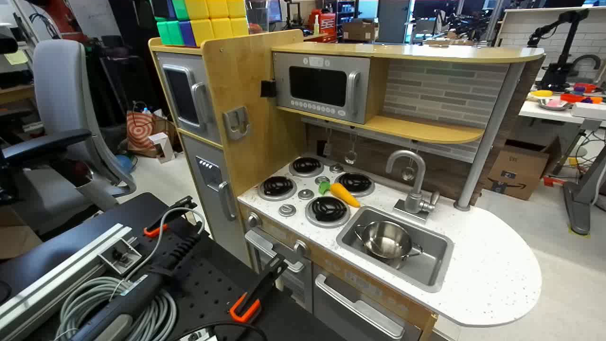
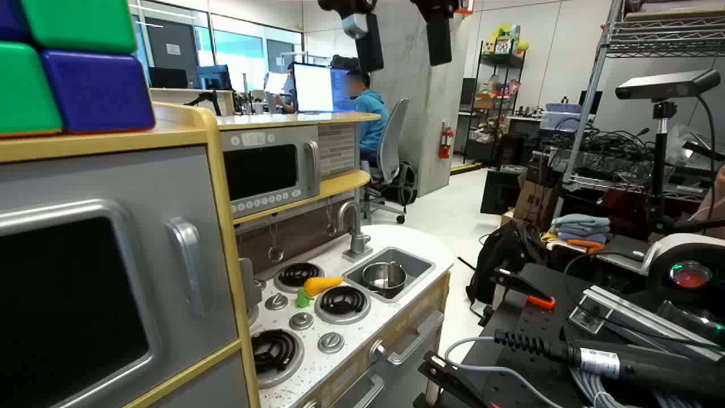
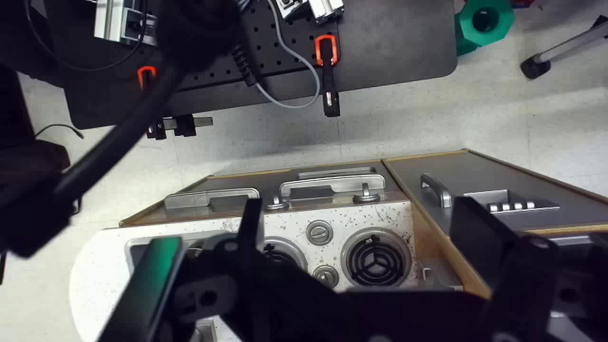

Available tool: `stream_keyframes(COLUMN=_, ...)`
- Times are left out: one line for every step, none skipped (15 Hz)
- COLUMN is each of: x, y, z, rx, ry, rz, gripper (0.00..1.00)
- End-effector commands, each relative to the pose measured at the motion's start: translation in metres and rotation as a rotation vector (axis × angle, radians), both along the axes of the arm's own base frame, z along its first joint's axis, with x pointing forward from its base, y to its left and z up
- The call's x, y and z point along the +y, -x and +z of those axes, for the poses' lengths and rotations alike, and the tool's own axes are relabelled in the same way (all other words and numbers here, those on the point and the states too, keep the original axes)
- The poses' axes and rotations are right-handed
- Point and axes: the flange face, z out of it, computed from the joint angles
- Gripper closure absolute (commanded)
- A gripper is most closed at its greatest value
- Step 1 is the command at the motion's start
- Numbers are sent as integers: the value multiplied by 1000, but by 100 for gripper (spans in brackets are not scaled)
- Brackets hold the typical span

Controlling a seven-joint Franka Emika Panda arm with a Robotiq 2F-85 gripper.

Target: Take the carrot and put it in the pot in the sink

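Note:
The orange carrot (image 1: pixel 344 194) with its green leafy end lies among the burners on the white countertop, close to the sink; it also shows in an exterior view (image 2: pixel 323 284). The shiny steel pot (image 1: pixel 387 239) sits in the grey sink (image 1: pixel 433 255). The pot (image 2: pixel 385 277) and sink (image 2: pixel 418 267) show there too. My gripper (image 2: pixel 405 48) is open and empty, high above the kitchen. In the wrist view its fingers (image 3: pixel 358 218) are wide apart, with a burner and knobs seen between them. The carrot is hidden in the wrist view, behind the gripper body.
A curved faucet (image 1: pixel 412 177) rises behind the sink. The microwave (image 1: pixel 322 85) and shelf (image 1: pixel 421 128) overhang the back of the counter. A tall cabinet (image 1: pixel 251 94) stands beside the burners. A black table (image 1: pixel 203 279) with clamps and cables stands in front.

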Motion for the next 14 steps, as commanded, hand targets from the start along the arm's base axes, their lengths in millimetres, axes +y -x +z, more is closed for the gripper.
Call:
stream_keyframes(x=0, y=0, z=1, rx=-1, ry=0, rz=0, gripper=0)
stream_keyframes(x=1, y=-4, z=-3, rx=-8, ry=6, rz=-13, gripper=0)
stream_keyframes(x=0, y=-12, z=-9, rx=-37, ry=5, rz=-49, gripper=0)
stream_keyframes(x=-4, y=-24, z=-20, rx=-38, ry=7, rz=-102, gripper=0)
stream_keyframes(x=-9, y=-35, z=-30, rx=-51, ry=5, rz=-164, gripper=0)
stream_keyframes(x=-19, y=-52, z=-45, rx=-79, ry=-20, rz=-229, gripper=0)
stream_keyframes(x=-28, y=-68, z=-62, rx=-96, ry=-43, rz=-282, gripper=0)
stream_keyframes(x=-38, y=-83, z=-77, rx=-118, ry=-64, rz=-334, gripper=0)
stream_keyframes(x=-50, y=-99, z=-94, rx=-145, ry=-88, rz=-382, gripper=0)
stream_keyframes(x=-67, y=-121, z=-119, rx=-183, ry=-119, rz=-445, gripper=0)
stream_keyframes(x=-77, y=-133, z=-133, rx=-213, ry=-137, rz=-487, gripper=0)
stream_keyframes(x=-90, y=-145, z=-147, rx=-245, ry=-149, rz=-533, gripper=0)
stream_keyframes(x=-103, y=-156, z=-159, rx=-277, ry=-157, rz=-578, gripper=0)
stream_keyframes(x=-114, y=-166, z=-173, rx=-292, ry=-161, rz=-622, gripper=0)
